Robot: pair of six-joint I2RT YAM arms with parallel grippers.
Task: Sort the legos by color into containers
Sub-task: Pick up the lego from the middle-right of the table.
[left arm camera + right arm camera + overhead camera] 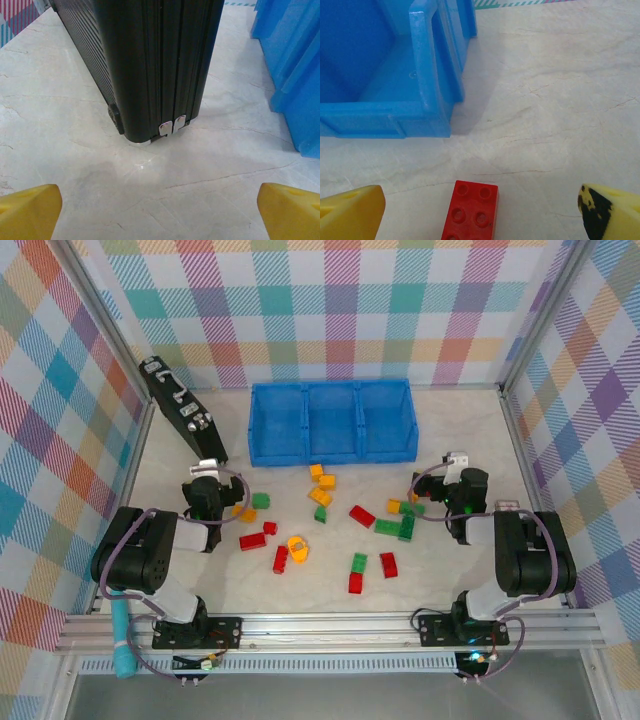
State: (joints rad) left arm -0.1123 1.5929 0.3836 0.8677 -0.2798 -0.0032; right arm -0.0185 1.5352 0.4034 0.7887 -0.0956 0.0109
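A pale cream marble-patterned tabletop [435, 585], veined with thin grey cracks, is enclosed on three sides by pastel plaid fabric walls: back wall [330, 310], left wall [50, 390], right wall [600, 390]. Slanting silver metal corner posts [545, 310] frame the back panel. A ribbed aluminium rail [330, 630] runs along the near edge. The light is even and the shadows are soft.

Robot lab test booth: checked fabric walls [330, 310], aluminium frame rail [330, 626], marble-look tabletop [455, 435].

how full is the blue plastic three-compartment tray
Empty: all three compartments of the blue plastic tray show bare floors.
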